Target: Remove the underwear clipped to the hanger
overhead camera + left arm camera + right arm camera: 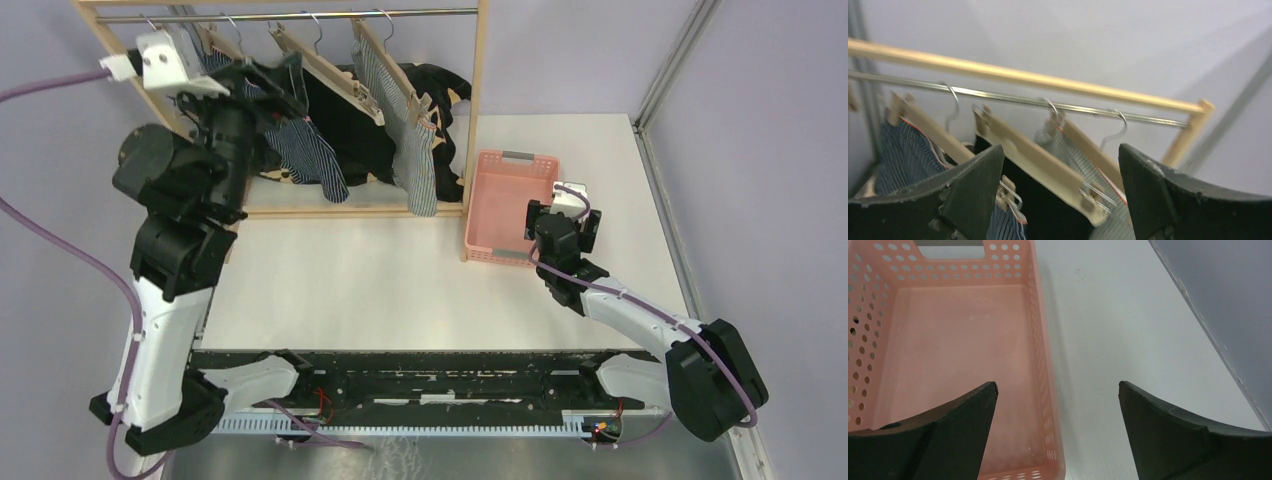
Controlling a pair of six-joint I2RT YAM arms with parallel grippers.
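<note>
Three boxer shorts hang clipped to wooden hangers on a rail (290, 16): navy striped (305, 150), plain black (350, 125), grey-white pinstriped (415, 155). My left gripper (280, 95) is raised at the hangers, open and empty. In the left wrist view its gripper (1060, 150) frames the middle hanger (1038, 160), with the black shorts (1048, 210) under it, the navy pair (903, 155) to the left and the pinstriped pair (1083, 160) to the right. My right gripper (558, 215) is open and empty, straddling the right wall of the pink basket (1045, 350).
The wooden rack frame (478, 100) stands at the back left. A black cushion with cream marks (440, 85) lies behind it. The empty pink basket (500, 185) sits right of the rack. A grey wall (760, 120) borders the white table (400, 280) on the right.
</note>
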